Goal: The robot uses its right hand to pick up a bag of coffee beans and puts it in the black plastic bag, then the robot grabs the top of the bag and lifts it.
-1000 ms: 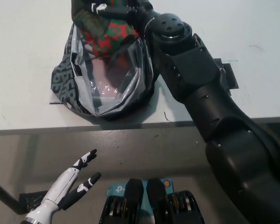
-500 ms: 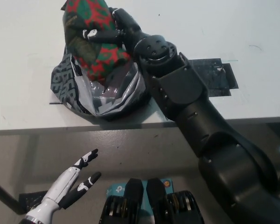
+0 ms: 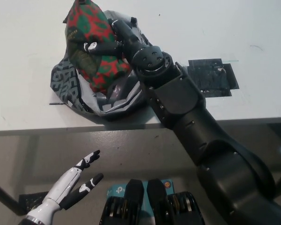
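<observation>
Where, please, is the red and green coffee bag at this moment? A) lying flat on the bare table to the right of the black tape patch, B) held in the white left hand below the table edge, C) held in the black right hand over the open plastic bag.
C: the right hand grips the coffee bag above the plastic bag's open mouth, while the left hand rests open below the table edge.
</observation>
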